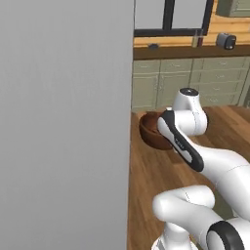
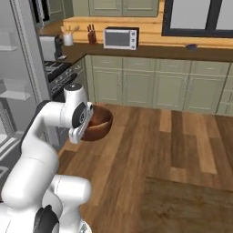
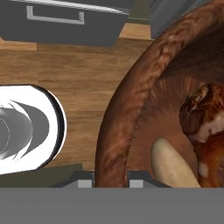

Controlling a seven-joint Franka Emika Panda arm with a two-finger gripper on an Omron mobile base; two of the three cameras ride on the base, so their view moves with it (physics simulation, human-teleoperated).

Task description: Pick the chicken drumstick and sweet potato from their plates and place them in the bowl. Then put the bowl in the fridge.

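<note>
Gripper [image 3: 111,178] fingers straddle the rim of the bowl [image 3: 131,100] in the hand view, one dark tip on each side of the wall, closed onto it. From the right base view the bowl [image 2: 99,124] hangs in the air above the wooden floor [image 2: 173,150], carried at the end of the arm, just right of the hand. From the left base view it [image 1: 150,132] sits behind the forearm, close to the right edge of a broad grey panel [image 1: 63,122] that takes up the left half of that picture.

Inside the bowl lie the chicken drumstick [image 3: 205,127], golden-brown, against the far right wall, and a pale tapered piece [image 3: 173,164] touching it on the near side; I cannot tell for sure that this is the sweet potato.

To the left in the right base view stands the fridge [image 2: 18,91], open, with pale shelves showing. Far behind, green cabinets [image 2: 150,86] carry a dark counter with a microwave [image 2: 120,38] and a knife block [image 2: 92,35]. No writing or brand marks can be read anywhere.
</note>
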